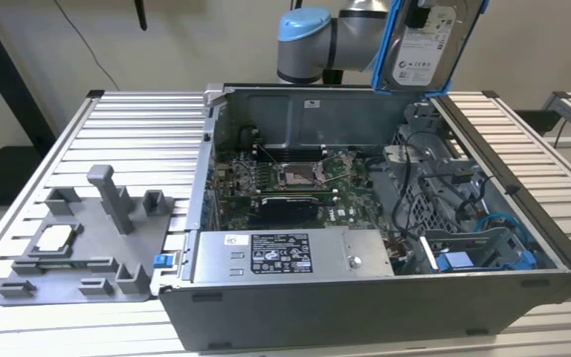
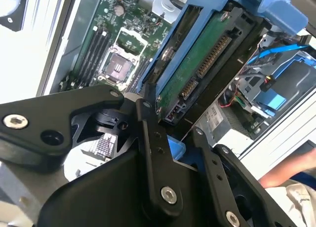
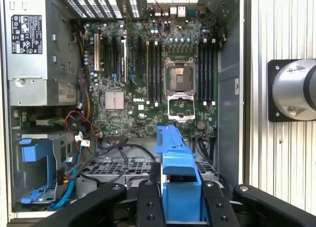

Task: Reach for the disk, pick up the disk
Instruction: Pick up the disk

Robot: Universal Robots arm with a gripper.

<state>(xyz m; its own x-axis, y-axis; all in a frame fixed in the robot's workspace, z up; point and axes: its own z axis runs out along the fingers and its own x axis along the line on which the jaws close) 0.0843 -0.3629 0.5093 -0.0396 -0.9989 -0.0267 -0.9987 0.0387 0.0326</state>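
Disk is already up in the air, well above the open computer case, label side facing the exterior view, blue frame round its edges. End effector is clenched on it: in the second wrist view the black fingers sit either side of the blue frame w/ the drive's green circuit board and connector between them. First wrist view shows the same grip edge-on, blue frame sticking out from between the fingers, motherboard well below.

So reach = done, pick-up = done as far as I can judge; drive looks clear of the case, nothing touching it but the fingers. Bare blue bracket sits down in the case near the front corner. Grey fixture plate w/ small silver chip lies on the slatted surface, at the exterior view's left, untouched. Nothing left of the task that I can see.
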